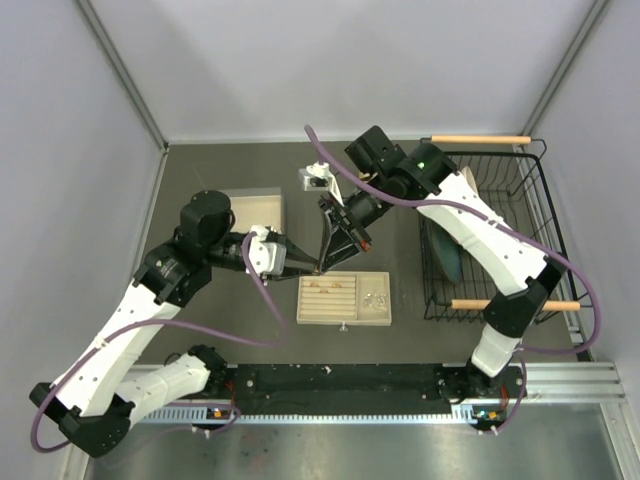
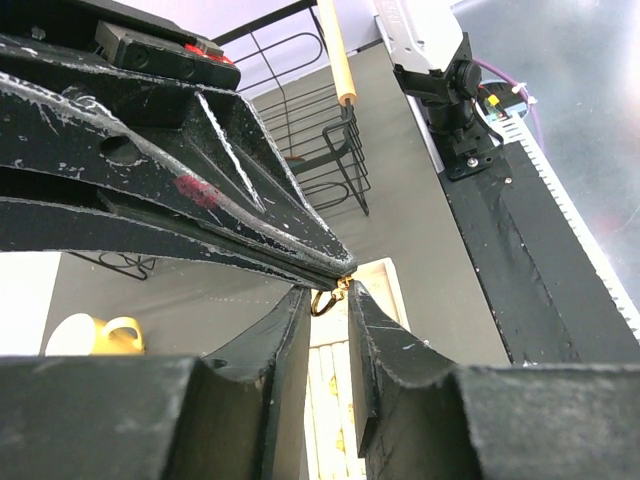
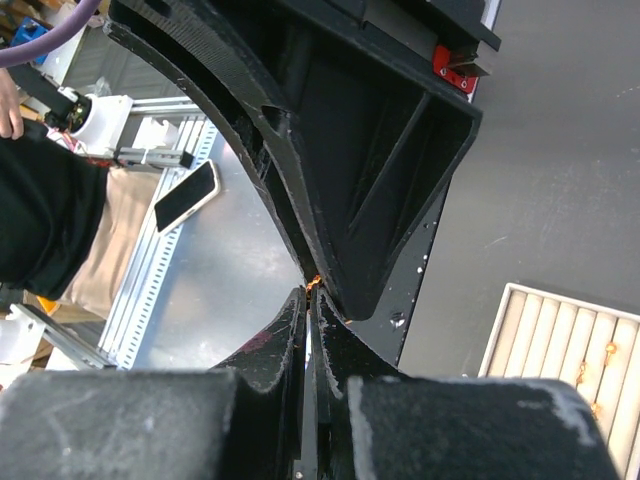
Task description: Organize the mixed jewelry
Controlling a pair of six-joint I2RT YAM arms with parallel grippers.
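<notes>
Holding a small gold ring (image 2: 324,302) at its very tips, the right gripper (image 2: 338,276) is clamped shut on it. The ring hangs just below the tips, in the air over the far left corner of the cream slotted jewelry box (image 1: 302,312).

Left gripper (image 2: 328,290) faces it from the opposite side, jaws partly apart, one either side of the ring. Cannot tell whether either pad touches the band.

Reading: an arm-to-arm handover. The right's pinch catches only the band's edge, which looks poor for pressing a ring into a slot. A squarer hold from the left would let it go in upright.

Elsewhere:
- A few rings (image 1: 328,288) sit in the box's slotted rows.
- A silvery cluster (image 1: 375,298) lies in its right-hand compartment, so sorting looks partly done.
- Yellow mug (image 2: 95,335) and wire basket (image 1: 520,200) stand well apart on the bench (image 1: 420,345), not involved.

Risk: the ring is tiny and two sets of tips crowd it. If the right lets go before the left has bite, the ring drops. Staging the exchange near the box may be meant to catch such a fall.
</notes>
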